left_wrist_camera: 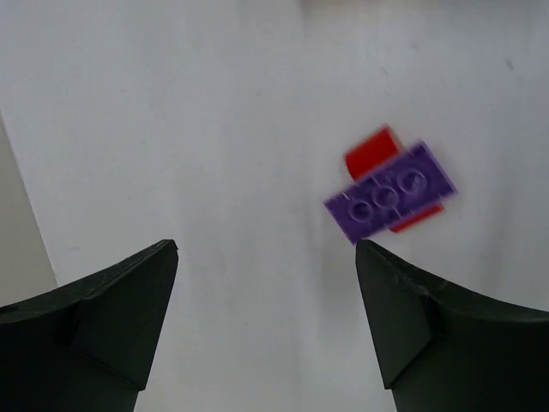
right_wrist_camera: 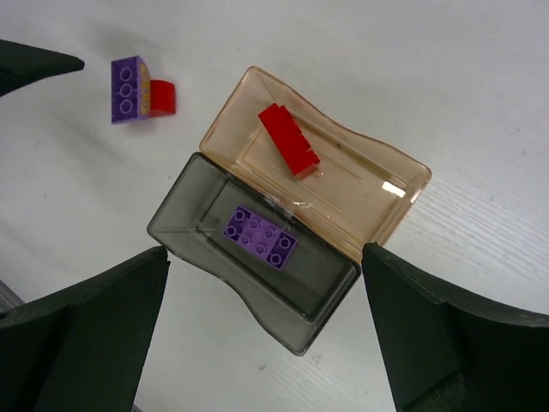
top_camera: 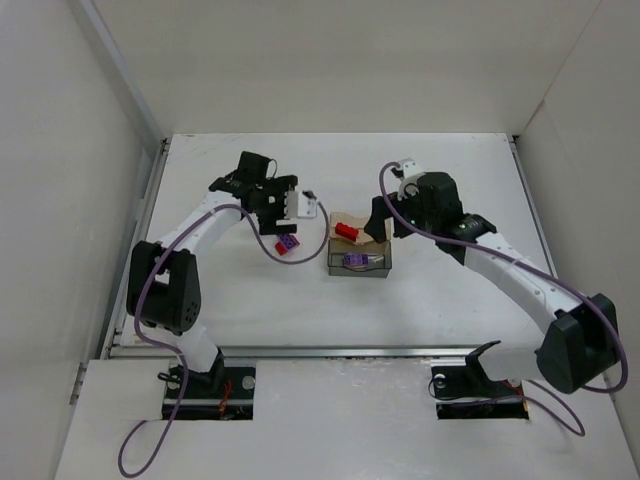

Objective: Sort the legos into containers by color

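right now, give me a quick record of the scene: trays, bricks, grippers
amber tray: one red brick inside
grey tray: one purple brick inside
loose pair: purple on red, on the table, outside both trays
left gripper: open, empty, close to the loose pair
right gripper: open, empty, over the trays
unsorted: the loose pair

White tabletop (top_camera: 250, 310) fills enclosure; matte surface, faint grain up close. Plain white panels on three sides: left wall (top_camera: 60, 200), back wall (top_camera: 340, 60), right wall (top_camera: 600, 180). Metal rail (top_camera: 330, 351) runs along table's near edge; metal strip (top_camera: 143, 230) lines left edge. White front ledge (top_camera: 340, 440) sits below rail. Light even, diffuse; shadows soft.
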